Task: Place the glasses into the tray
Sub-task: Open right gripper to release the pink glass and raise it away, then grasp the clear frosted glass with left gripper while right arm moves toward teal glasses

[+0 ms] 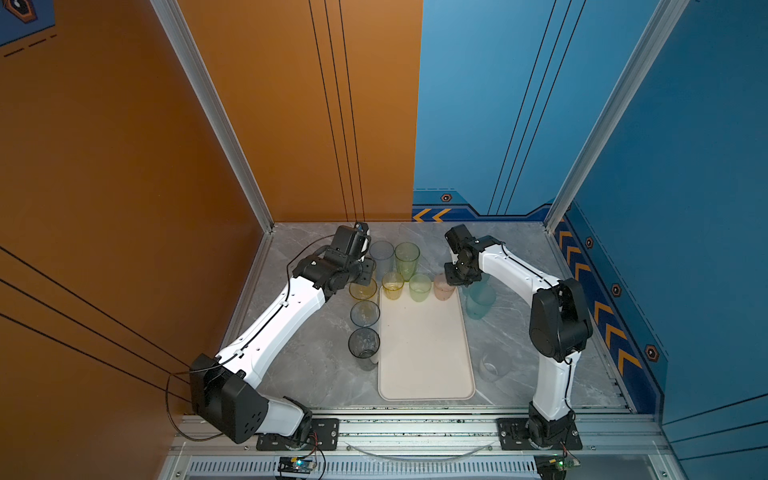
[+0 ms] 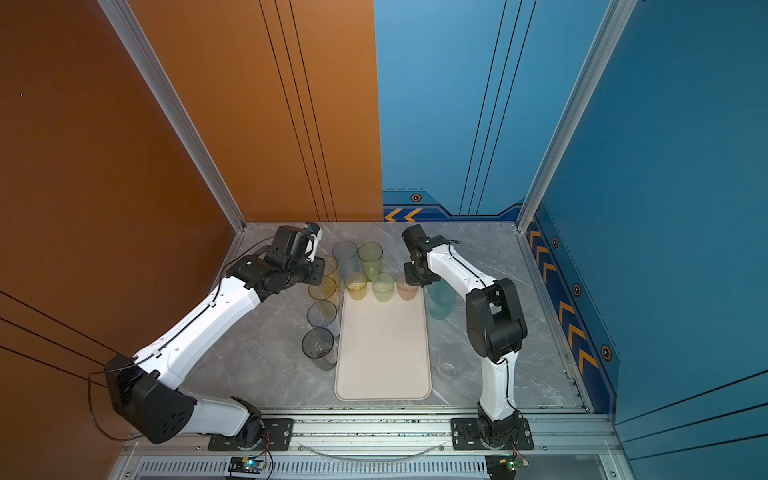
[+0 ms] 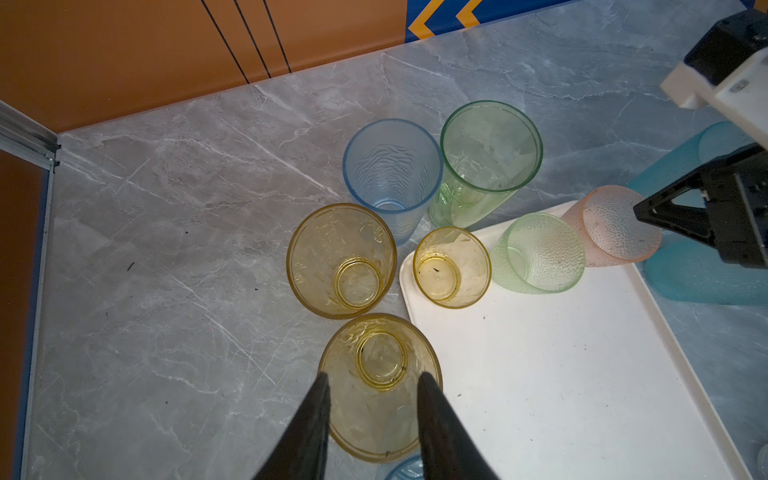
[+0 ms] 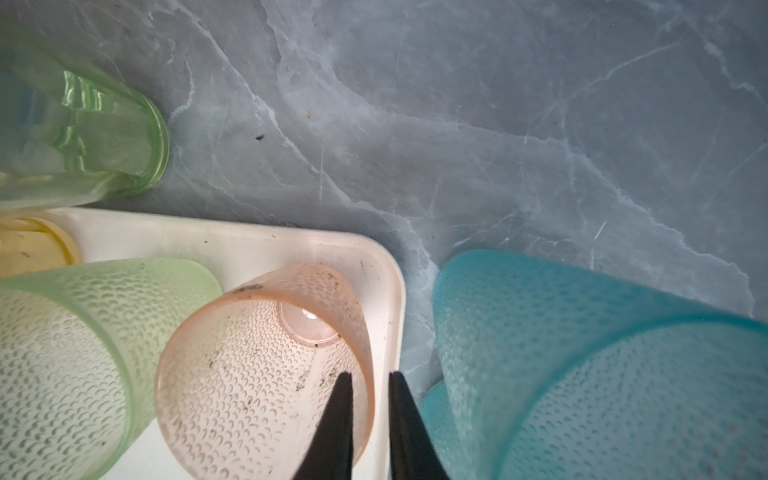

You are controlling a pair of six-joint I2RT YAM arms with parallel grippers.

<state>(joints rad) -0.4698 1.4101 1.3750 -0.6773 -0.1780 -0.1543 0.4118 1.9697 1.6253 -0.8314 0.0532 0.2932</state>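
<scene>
Placement: pink glass (image 4: 257,365) upright in upper-right corner of tray (image 1: 424,357), in row with green glass (image 1: 419,287) and small yellow glass (image 1: 392,285), likely packed to save room | right claw (image 4: 370,376): narrow gap astride pink rim, wall not pinched, looks like release | left claw (image 3: 374,376): part-open over big yellow glass (image 3: 380,415) on counter (image 1: 316,365) left of tray, grip unclear

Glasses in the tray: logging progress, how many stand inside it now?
3, in a row along the far edge of the tray: a small yellow glass at the left corner, a dimpled green glass in the middle, a pink glass at the right corner. None looks hidden.
</scene>
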